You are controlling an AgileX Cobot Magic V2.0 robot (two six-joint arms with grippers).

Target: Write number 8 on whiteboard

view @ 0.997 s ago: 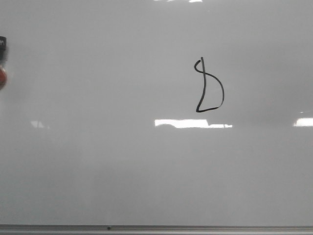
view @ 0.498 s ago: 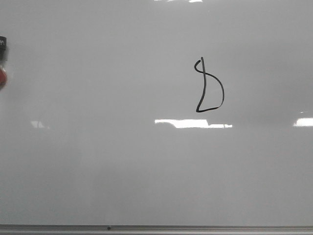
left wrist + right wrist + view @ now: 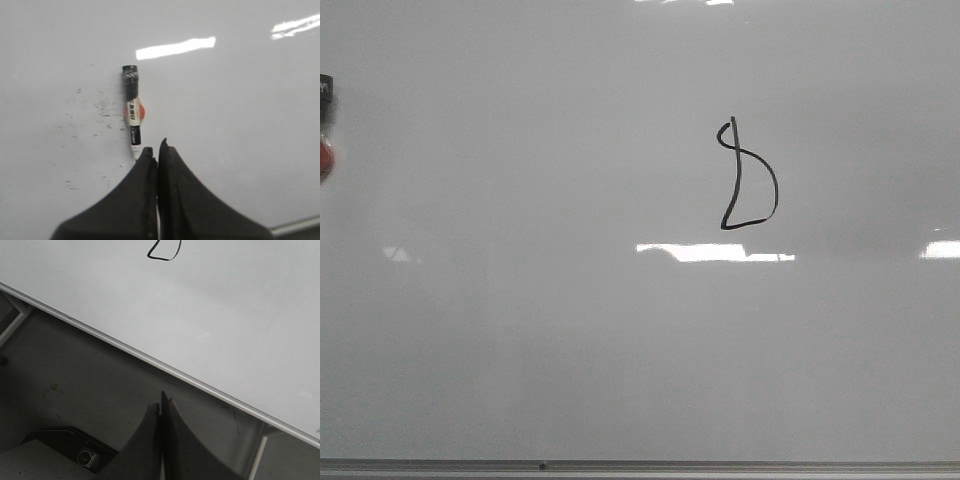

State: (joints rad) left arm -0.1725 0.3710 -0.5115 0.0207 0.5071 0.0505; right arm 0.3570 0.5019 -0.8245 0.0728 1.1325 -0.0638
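Note:
The whiteboard [image 3: 570, 330] fills the front view, glossy and pale grey, with its thin metal frame strip [image 3: 640, 466] along the near edge. The number 8 [image 3: 752, 178] is a thin black figure, a hooked upright stroke with one D-like loop, right of centre. Its lowest part shows in the right wrist view [image 3: 165, 254]. My left gripper [image 3: 157, 150] is shut and empty over the board [image 3: 240, 125]. A black marker [image 3: 132, 112] lies on the board just beyond its fingertips. My right gripper [image 3: 161, 407] is shut and empty, off the board past the frame strip [image 3: 150, 362].
The marker's black end [image 3: 325, 88] and a red round spot [image 3: 324, 158] show at the front view's far left edge. Dark smudges [image 3: 100, 107] speckle the board near the marker. Below the right gripper are a dark box with a round knob [image 3: 85, 457] and a board support leg [image 3: 257, 455].

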